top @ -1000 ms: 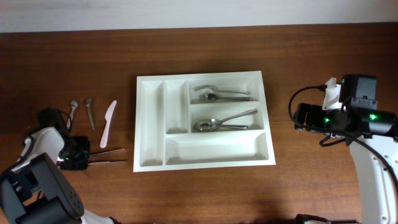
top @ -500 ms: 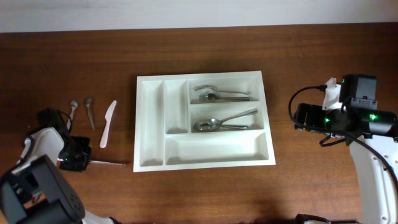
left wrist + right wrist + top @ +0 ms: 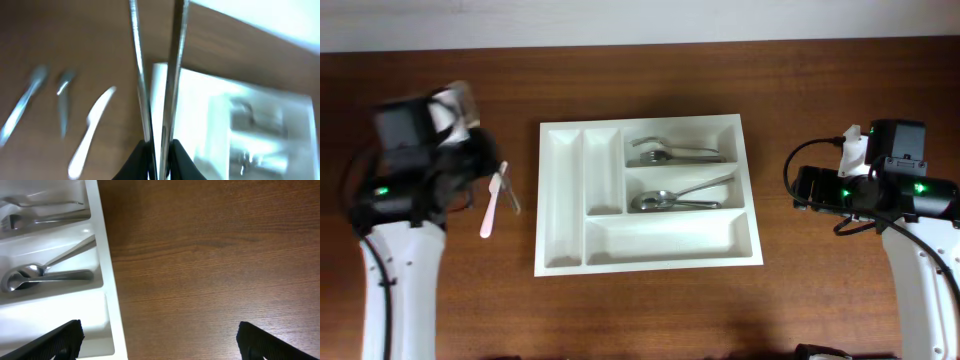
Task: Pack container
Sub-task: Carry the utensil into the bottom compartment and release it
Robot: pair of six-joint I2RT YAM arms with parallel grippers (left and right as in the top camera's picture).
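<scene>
Large white rectangular plastic cutlery tray (image 3: 670, 240) lay centred on the brown wooden counter (image 3: 820, 80). Left gripper (image 3: 161, 150) jaws clenched two slim metal utensils (image 3: 177, 50), possibly knives; right gripper (image 3: 157, 327) jaws stood released

narrow slots, bottom compartment of container (image 3: 640, 124) free; forks (image 3: 670, 152), spoons (image 3: 675, 198) occupy two others. bare table (image 3: 775, 260) between right wall and right hand (image 3: 160, 339). white knife (image 3: 492, 200) by left wall, near left hand (image 3: 159, 157) with metal utensils (image 3: 140, 75).

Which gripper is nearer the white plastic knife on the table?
Left. The left gripper, holding metal cutlery, hangs beside the white knife; the right gripper sits beyond the cutlery tray.
</scene>
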